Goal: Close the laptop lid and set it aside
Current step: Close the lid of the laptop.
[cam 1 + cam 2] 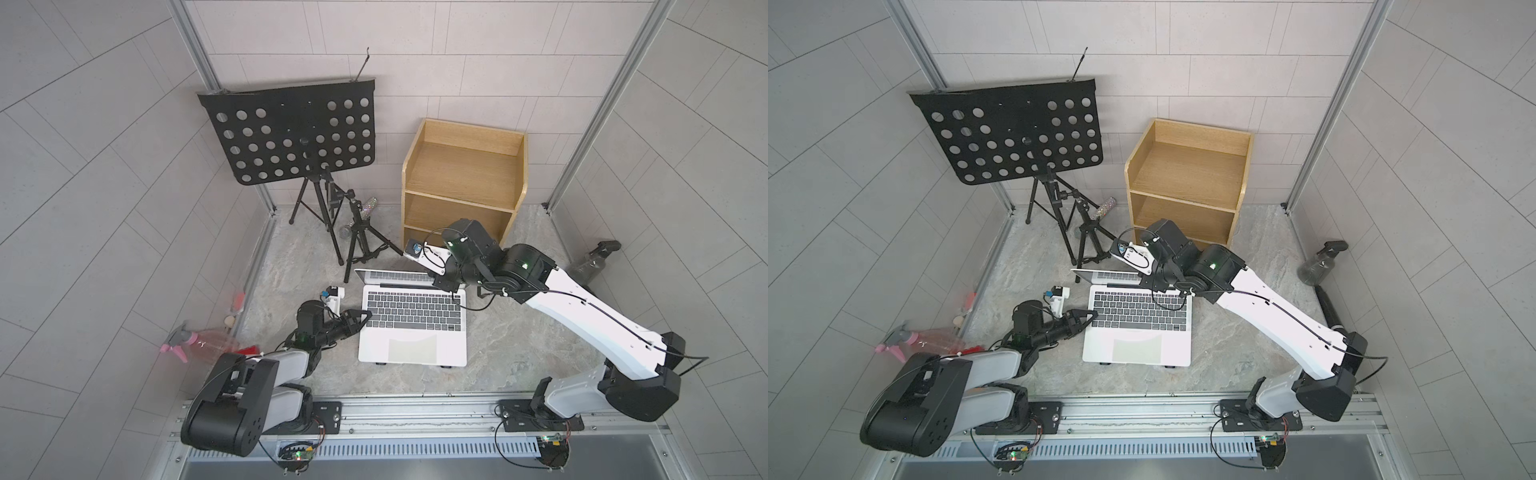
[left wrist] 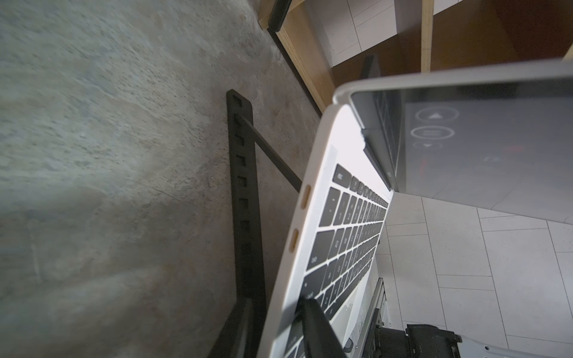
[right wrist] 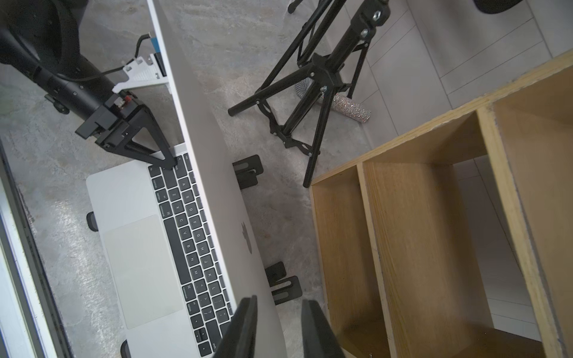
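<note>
The silver-white laptop [image 1: 411, 349] [image 1: 1133, 353] sits open on the marble table, raised on a black folding stand [image 3: 248, 170]. The laptop lid [image 1: 386, 275] [image 3: 217, 186] stands about upright behind the black keys. My left gripper [image 1: 368, 313] [image 2: 276, 302] is shut on the base's left edge, with one finger [image 2: 313, 325] on the keyboard and the other beneath. My right gripper [image 1: 441, 283] [image 3: 280, 300] straddles the lid's top right corner. Its inner finger is against the screen side, and its outer finger [image 3: 319, 328] stands apart from the lid's back.
A wooden shelf unit [image 1: 461, 166] stands just behind the lid. A perforated black music stand [image 1: 291, 133], a small tripod [image 1: 361, 241] and a glittery microphone [image 1: 368, 210] are at the back left. A dark spray bottle [image 1: 594, 259] is at right, a pink one [image 1: 199, 338] at left.
</note>
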Controlling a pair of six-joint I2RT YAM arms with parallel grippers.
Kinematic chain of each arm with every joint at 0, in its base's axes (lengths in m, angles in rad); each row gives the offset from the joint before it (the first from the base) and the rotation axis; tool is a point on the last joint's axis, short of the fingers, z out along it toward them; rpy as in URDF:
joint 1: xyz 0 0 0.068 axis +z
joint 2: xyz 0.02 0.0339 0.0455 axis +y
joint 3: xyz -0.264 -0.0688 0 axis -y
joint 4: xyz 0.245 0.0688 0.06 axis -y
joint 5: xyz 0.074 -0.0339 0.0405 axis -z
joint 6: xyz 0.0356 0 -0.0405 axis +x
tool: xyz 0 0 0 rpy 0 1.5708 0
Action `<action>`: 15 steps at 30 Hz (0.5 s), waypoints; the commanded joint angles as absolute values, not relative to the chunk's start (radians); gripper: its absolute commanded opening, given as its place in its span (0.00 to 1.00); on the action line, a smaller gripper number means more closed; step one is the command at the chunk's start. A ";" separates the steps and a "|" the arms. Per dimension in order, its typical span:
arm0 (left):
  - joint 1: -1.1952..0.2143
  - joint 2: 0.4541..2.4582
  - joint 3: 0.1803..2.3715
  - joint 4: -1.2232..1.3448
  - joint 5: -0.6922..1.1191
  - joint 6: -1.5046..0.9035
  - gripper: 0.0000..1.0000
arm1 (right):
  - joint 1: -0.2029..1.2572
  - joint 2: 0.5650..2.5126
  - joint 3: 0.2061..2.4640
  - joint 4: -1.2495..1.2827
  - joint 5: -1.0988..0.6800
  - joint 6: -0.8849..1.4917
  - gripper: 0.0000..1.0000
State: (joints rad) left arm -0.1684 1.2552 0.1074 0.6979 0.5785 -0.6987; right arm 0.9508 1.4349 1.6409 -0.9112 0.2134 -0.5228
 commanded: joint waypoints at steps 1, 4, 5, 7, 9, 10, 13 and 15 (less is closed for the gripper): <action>-0.164 1.247 0.125 0.683 0.589 -0.686 0.32 | 0.951 1.449 1.653 -1.013 0.144 -0.547 0.29; -0.164 1.248 0.126 0.683 0.587 -0.685 0.32 | 0.951 1.438 1.630 -1.018 0.118 -0.548 0.28; -0.166 1.249 0.126 0.683 0.587 -0.684 0.32 | 0.951 1.437 1.626 -1.024 0.111 -0.548 0.28; -0.165 1.250 0.126 0.683 0.587 -0.683 0.32 | 0.951 1.434 1.617 -1.037 0.092 -0.548 0.28; -0.164 1.250 0.126 0.683 0.585 -0.684 0.32 | 0.955 1.422 1.597 -1.046 0.069 -0.548 0.28; -0.164 1.250 0.126 0.683 0.585 -0.684 0.32 | 0.957 1.416 1.584 -1.046 0.063 -0.547 0.28; -0.165 1.254 0.126 0.683 0.583 -0.684 0.32 | 0.970 1.399 1.539 -1.049 0.050 -0.533 0.27; -0.165 1.258 0.127 0.684 0.584 -0.684 0.32 | 0.978 1.391 1.507 -1.048 0.040 -0.520 0.27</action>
State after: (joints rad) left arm -0.1684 1.2552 0.1078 0.6975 0.5789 -0.6910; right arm 0.9565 1.4109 1.5578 -0.9684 0.1017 -0.5385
